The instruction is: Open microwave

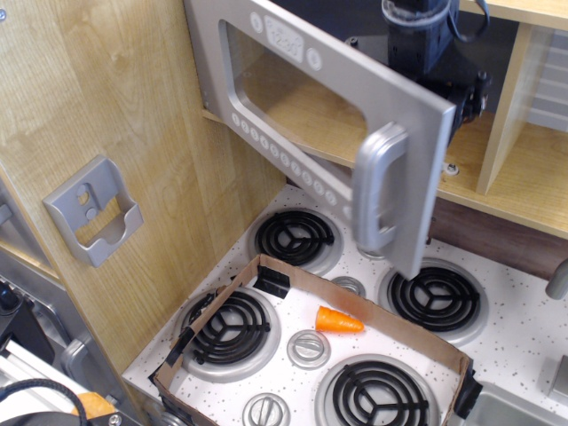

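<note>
The microwave's grey door [266, 133] stands partly swung open above the stove, hinged at the left. Its clear window, row of round buttons and clock display face me. The silver bar handle [377, 191] is on its free right edge. My black gripper [461, 96] reaches down from the top right, behind the door's free edge and inside the wooden microwave cavity [306, 111]. The door hides its fingers, so I cannot tell whether they are open or touching the door's back.
A grey wall-mounted holder [93, 211] sits on the wood panel at the left. Below, the stove top [515, 328] carries a cardboard frame [355, 302] with an orange toy carrot [339, 320] inside. A wooden divider [506, 106] stands right of the gripper.
</note>
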{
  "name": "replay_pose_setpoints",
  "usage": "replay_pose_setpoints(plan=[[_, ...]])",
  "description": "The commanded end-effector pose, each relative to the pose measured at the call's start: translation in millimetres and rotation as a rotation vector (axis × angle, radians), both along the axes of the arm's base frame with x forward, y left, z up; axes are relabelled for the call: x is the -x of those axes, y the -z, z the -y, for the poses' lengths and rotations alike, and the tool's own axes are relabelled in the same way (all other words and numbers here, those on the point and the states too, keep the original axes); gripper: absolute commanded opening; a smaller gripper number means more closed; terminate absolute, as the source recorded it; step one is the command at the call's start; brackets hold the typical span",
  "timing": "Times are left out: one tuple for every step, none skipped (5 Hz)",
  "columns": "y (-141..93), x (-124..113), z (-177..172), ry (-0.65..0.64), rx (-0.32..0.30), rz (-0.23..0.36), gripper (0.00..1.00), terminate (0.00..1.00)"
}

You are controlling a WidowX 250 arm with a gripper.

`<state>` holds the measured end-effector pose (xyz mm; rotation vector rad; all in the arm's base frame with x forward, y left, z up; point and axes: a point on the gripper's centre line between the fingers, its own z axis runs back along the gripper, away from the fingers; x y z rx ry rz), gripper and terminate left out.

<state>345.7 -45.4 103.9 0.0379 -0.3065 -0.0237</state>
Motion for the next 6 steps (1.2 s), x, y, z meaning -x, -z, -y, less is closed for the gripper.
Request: replay_pose_setpoints(plan=[[-11.9,41.6,-11.3,-0.107,-0.040,-0.026,1.00,0.00],[2.8,63.5,-22.1,-0.135,-0.051,-0.019,1.00,0.00],[15.3,82.2,-37.1,-0.186,-0.013,-0.041,1.00,0.00],[24.5,97.3,-48.3,-0.241,-0.003,-0.045,1.00,0.00],[29.4,105.2,-57.8,-0.279,-0.009,-0.031,1.00,0.00],[28.5,109.1,-62.1,-0.322,0.002,-0.025,1.00,0.00]])
